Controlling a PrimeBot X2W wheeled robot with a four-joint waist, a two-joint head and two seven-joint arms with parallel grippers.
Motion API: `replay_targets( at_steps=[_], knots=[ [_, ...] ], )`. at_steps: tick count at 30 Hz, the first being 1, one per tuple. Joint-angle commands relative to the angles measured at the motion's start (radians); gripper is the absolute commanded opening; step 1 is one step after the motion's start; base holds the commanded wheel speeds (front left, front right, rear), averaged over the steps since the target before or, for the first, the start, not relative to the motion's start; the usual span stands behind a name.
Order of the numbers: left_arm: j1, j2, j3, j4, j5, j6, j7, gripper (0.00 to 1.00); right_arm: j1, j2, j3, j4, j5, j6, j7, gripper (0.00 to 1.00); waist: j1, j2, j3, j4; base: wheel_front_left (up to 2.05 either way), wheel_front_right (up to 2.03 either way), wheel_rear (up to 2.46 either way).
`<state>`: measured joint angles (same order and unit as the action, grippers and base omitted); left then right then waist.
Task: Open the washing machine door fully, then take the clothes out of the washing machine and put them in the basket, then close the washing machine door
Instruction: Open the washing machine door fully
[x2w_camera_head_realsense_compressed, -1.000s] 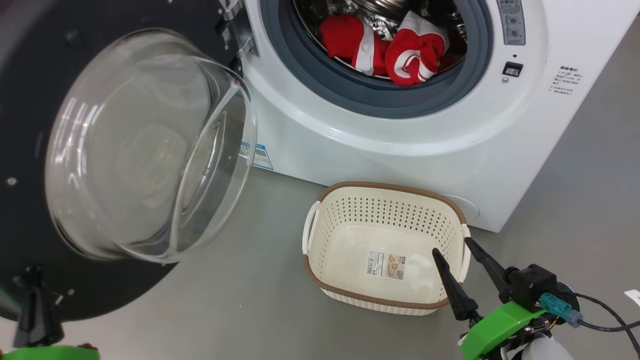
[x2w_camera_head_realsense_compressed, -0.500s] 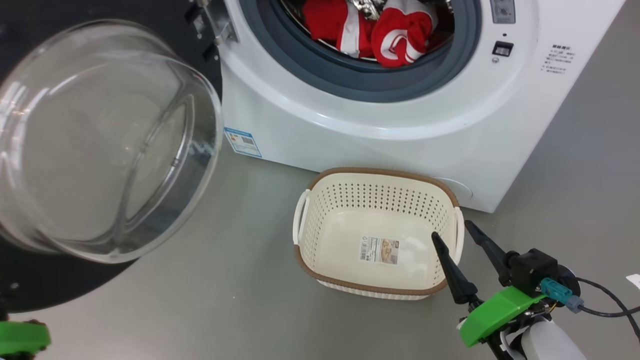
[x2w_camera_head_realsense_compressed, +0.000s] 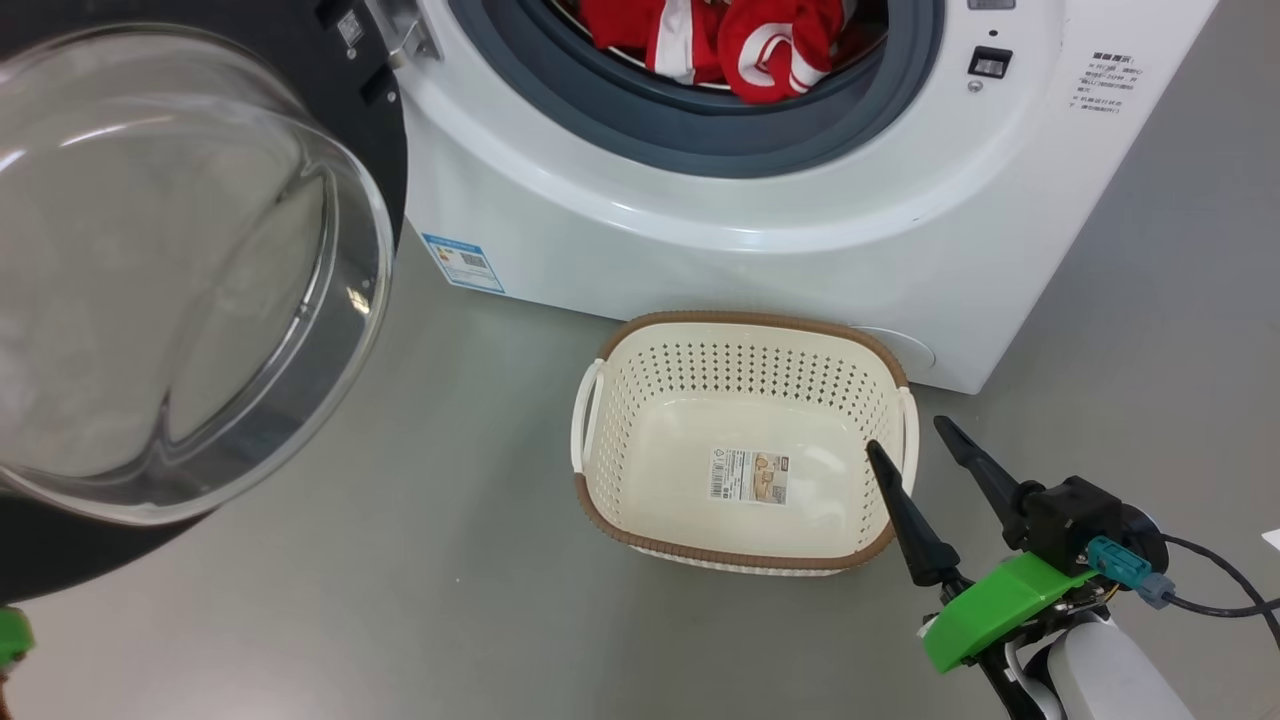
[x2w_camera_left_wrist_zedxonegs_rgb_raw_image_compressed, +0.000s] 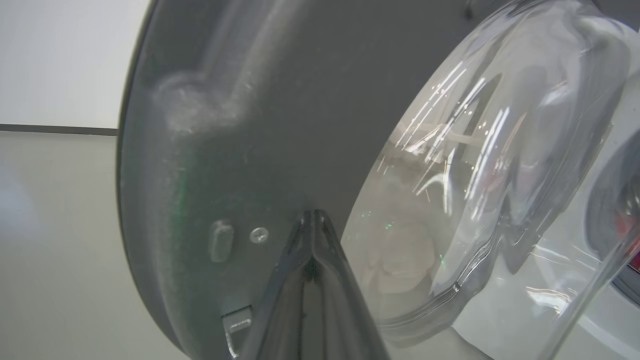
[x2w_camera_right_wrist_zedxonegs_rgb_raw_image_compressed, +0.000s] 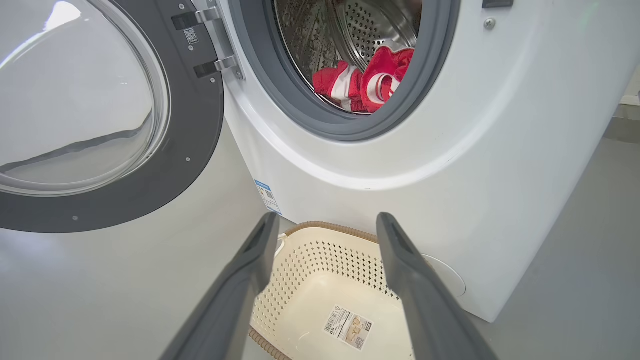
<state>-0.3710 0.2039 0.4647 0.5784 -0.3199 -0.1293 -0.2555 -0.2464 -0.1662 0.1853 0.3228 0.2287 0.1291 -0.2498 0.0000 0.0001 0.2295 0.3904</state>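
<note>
Washing machine door (x2w_camera_head_realsense_compressed: 150, 280), swung wide at the frame's left; its dark rim is faced by the clenched, empty left pincer (x2w_camera_left_wrist_zedxonegs_rgb_raw_image_compressed: 312, 220), probably for pushing. Red clothes (x2w_camera_head_realsense_compressed: 760, 40) are seen in the drum (x2w_camera_right_wrist_zedxonegs_rgb_raw_image_compressed: 350, 30) of the washing machine (x2w_camera_head_realsense_compressed: 700, 250), top centre. The basket (x2w_camera_head_realsense_compressed: 740, 322) is set on the floor (x2w_camera_head_realsense_compressed: 450, 520) beneath the opening to receive them; the released right pincer (x2w_camera_head_realsense_compressed: 905, 432) is held beside its right handle.

Glossy glass door (x2w_camera_head_realsense_compressed: 150, 270), perforated steel drum (x2w_camera_right_wrist_zedxonegs_rgb_raw_image_compressed: 370, 25), red cloth clothes (x2w_camera_head_realsense_compressed: 770, 40), matt plastic basket (x2w_camera_head_realsense_compressed: 740, 370).
</note>
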Motion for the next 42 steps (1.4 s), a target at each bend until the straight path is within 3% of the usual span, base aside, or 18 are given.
replay_targets(
  at_steps=[1, 13, 23, 31, 40, 42],
  knots=[
    [-0.032, 0.072, 0.039, -0.016, 0.008, -0.001, -0.006, 0.00, -0.017, 0.002, 0.021, -0.025, -0.014, 0.002, -0.012, 1.00, 0.0000, -0.0001, 0.002, 0.000, 0.00, 0.00, 0.00],
    [-0.135, 0.157, 0.077, 0.136, 0.044, -0.001, -0.006, 0.00, -0.036, -0.005, 0.013, -0.028, -0.025, 0.002, -0.012, 1.00, 0.0000, -0.0001, 0.032, -0.006, 0.00, 0.00, 0.00],
    [-0.190, 0.193, 0.097, 0.228, 0.069, -0.001, -0.006, 0.00, -0.044, -0.009, 0.011, -0.032, -0.033, 0.002, -0.012, 1.00, 0.0000, -0.0001, 0.046, -0.016, 0.00, 0.00, 0.00],
    [-0.179, 0.178, 0.091, 0.221, 0.051, -0.001, -0.006, 0.00, -0.037, -0.002, 0.002, -0.028, -0.031, 0.002, -0.012, 1.00, 0.0000, -0.0001, 0.027, -0.013, 0.00, 0.00, 0.00],
    [-0.089, 0.134, 0.008, 0.160, -0.020, -0.001, -0.006, 0.00, -0.016, 0.007, 0.004, -0.023, -0.020, 0.002, -0.012, 1.00, 0.0000, -0.0001, -0.022, -0.001, 0.00, 0.00, 0.00],
    [-0.060, 0.126, -0.019, 0.135, -0.032, -0.001, -0.006, 0.21, -0.013, 0.008, 0.007, -0.023, -0.015, 0.002, -0.012, 1.00, 0.0000, -0.0001, -0.034, -0.002, 0.00, 0.00, 0.00]
  ],
)
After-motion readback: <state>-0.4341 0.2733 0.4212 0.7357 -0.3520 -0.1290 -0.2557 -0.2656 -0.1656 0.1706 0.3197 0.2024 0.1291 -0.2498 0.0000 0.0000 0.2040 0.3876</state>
